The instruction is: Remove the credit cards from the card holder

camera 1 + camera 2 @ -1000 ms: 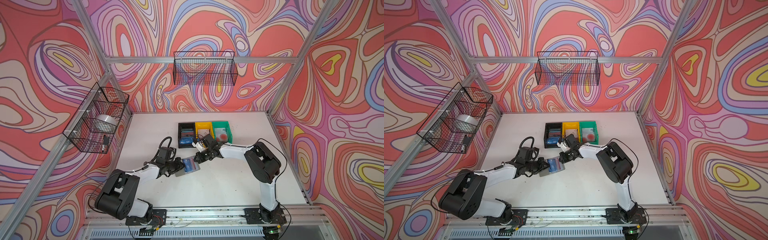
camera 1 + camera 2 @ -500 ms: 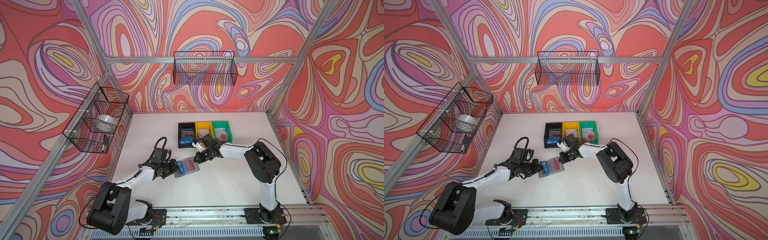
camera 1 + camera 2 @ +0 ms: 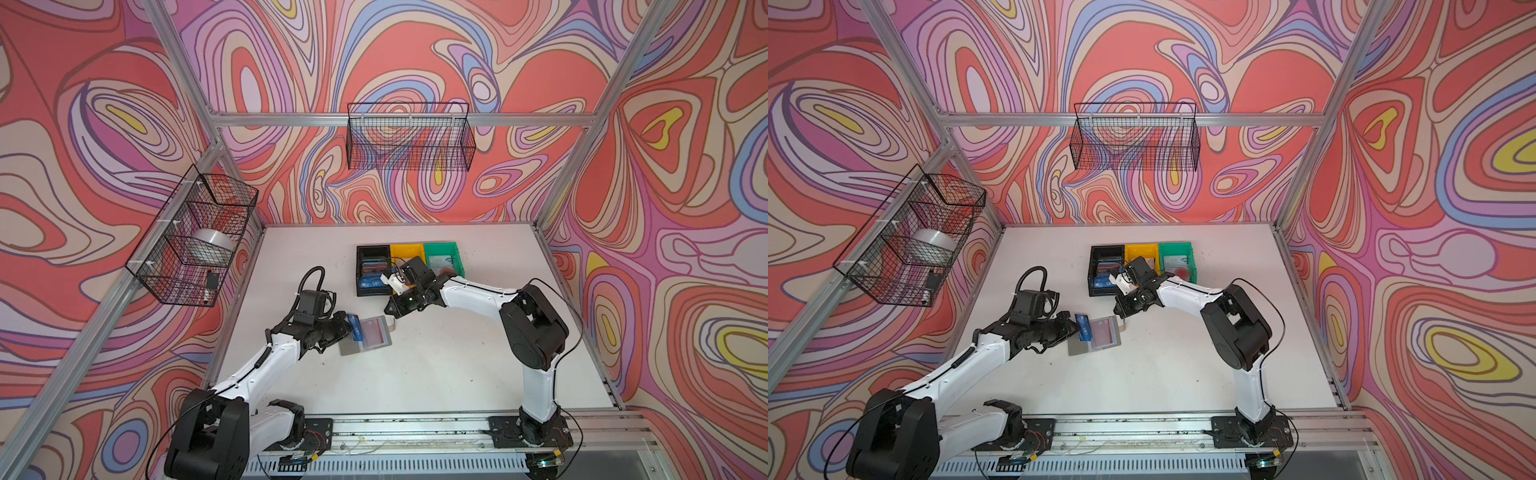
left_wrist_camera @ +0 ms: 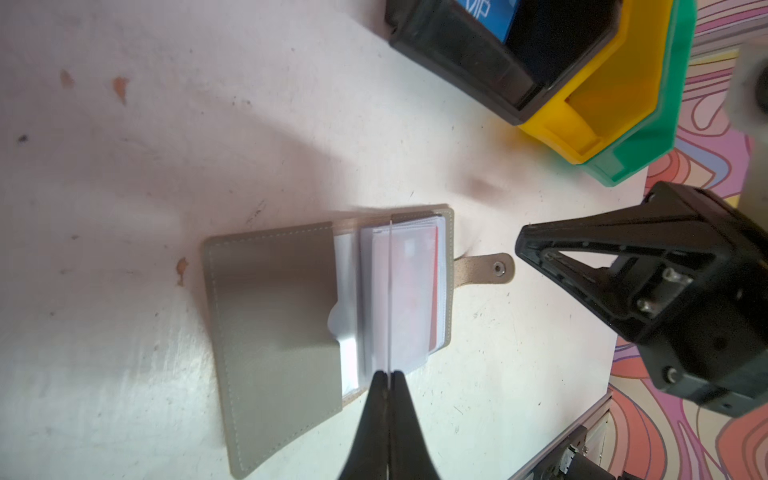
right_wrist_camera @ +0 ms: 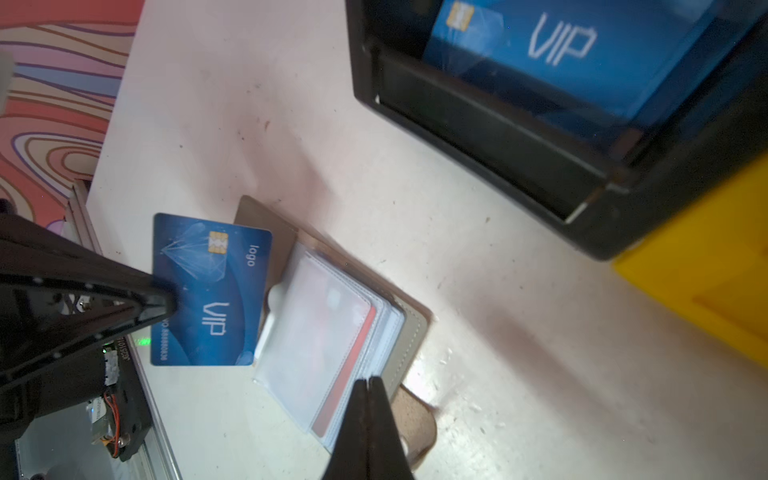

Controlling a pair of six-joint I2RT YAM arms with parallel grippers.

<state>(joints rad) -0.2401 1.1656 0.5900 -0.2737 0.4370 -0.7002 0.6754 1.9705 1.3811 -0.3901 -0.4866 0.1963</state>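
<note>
Carrying surface: white table (image 3: pixel 436 374), both arms mounted at its near edge.
Wall baskets: wire basket (image 3: pixel 409 137) on the far wall; second wire basket (image 3: pixel 191 237) on the left wall, with a silvery roll (image 3: pixel 214 245) inside.
Bins: black bin (image 3: pixel 360 270), yellow bin (image 3: pixel 405 251) and green bin (image 3: pixel 456 255), touching in a row at the far middle of the table, black leftmost.
Left tool (image 4: pixel 388 380): closed on the blue card, pinching its left end.
Right tool (image 5: pixel 368 384): closed on nothing, tip just beside the snap tab (image 4: pixel 486 270); contact cannot be told.
Card holder (image 3: pixel 365 338): grey, lying open on the table between the two tools, on the near side of the black bin.
Blue card (image 5: pixel 208 291): clear of the sleeves, above the holder's left flap.
Red card (image 5: pixel 349 368): inside a translucent sleeve (image 5: pixel 316 332) on the holder's right half.
Second blue card (image 5: pixel 582 50): in the black bin.
Pale card (image 3: pixel 1177 266): in the green bin.
</note>
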